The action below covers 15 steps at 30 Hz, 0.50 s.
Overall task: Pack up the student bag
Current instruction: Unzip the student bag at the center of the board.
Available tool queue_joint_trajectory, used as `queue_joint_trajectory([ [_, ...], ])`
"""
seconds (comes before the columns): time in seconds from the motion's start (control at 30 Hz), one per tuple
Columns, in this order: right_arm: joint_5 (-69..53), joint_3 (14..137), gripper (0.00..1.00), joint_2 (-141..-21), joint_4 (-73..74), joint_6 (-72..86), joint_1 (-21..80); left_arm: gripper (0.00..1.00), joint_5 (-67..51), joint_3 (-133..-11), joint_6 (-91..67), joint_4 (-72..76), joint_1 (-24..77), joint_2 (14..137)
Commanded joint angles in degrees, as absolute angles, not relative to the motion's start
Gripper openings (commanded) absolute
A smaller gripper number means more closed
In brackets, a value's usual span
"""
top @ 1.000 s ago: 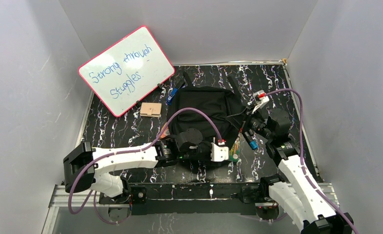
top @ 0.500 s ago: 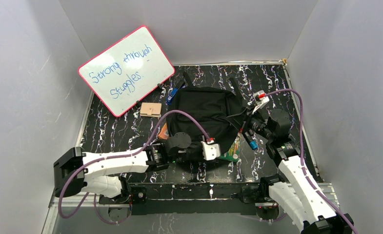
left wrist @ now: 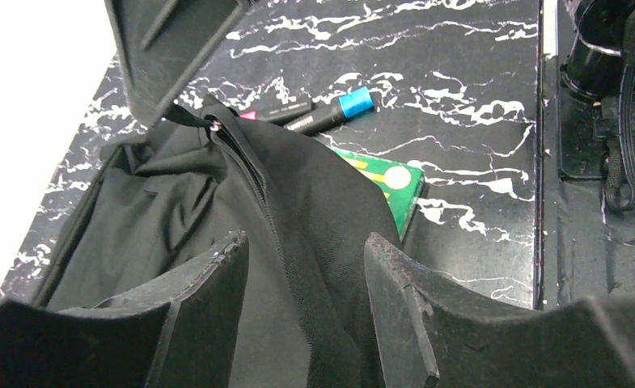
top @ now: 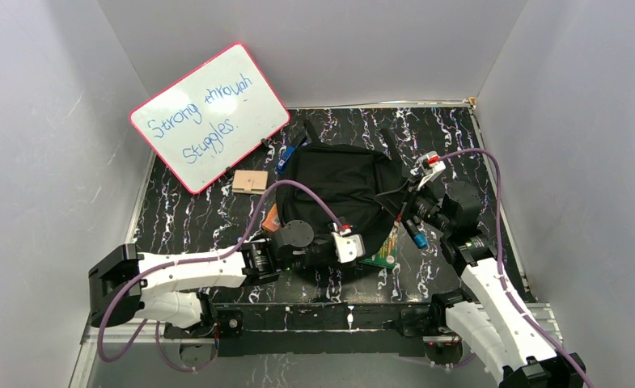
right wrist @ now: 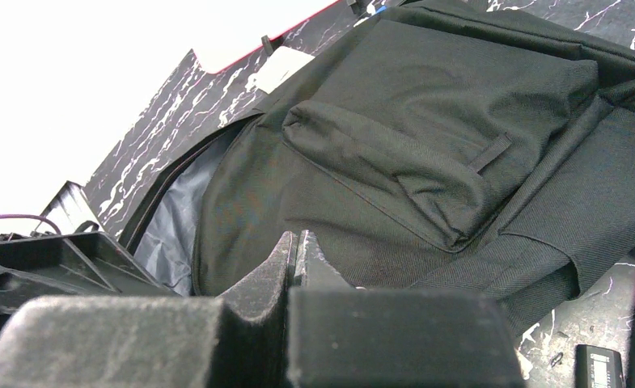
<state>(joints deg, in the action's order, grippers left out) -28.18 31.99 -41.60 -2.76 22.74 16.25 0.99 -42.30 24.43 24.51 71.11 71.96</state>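
Black fabric: one student bag (top: 338,182) lies mid-way across the table (top: 186,220). Left gripper (left wrist: 306,246) gapes, its two fingers straddling the bag's edge. Right gripper (right wrist: 295,244) is pinched tight on the fabric. Two markers (left wrist: 330,113) and one green book (left wrist: 391,182) lie beside it.

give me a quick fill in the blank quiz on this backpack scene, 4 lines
1. The first word written on the whiteboard is ___.
2. The book partly covered by the student bag is ___ in colour.
3. The left gripper is ___, with bag fabric between its fingers.
4. The marker lying just beyond the book has a ___ cap.

Missing words: Strong; green; open; blue
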Motion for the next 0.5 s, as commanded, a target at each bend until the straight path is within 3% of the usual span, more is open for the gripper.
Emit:
queue_joint_trajectory([
  [0.0,-28.3,32.3,0.0,-41.0,-5.4,23.4,16.4,0.53,2.6,-42.0,21.8,25.1,71.5,72.9],
  [0.1,-28.2,32.3,0.0,-41.0,-5.4,23.5,16.4,0.53,4.8,-41.8,21.4,25.0,71.5,73.4],
  [0.23,-28.2,32.4,0.0,-41.1,-5.4,23.4,16.4,0.45,6.8,-42.0,21.4,23.5,71.5,74.5],
  [0.33,-27.7,32.3,0.0,-41.1,-5.4,23.2,16.4,0.32,6.5,-42.0,21.2,22.4,71.4,74.7],
  [0.47,-22.5,32.5,0.0,-40.9,-3.2,22.9,16.4,0.06,6.2,-42.6,21.3,19.4,71.5,74.4],
])
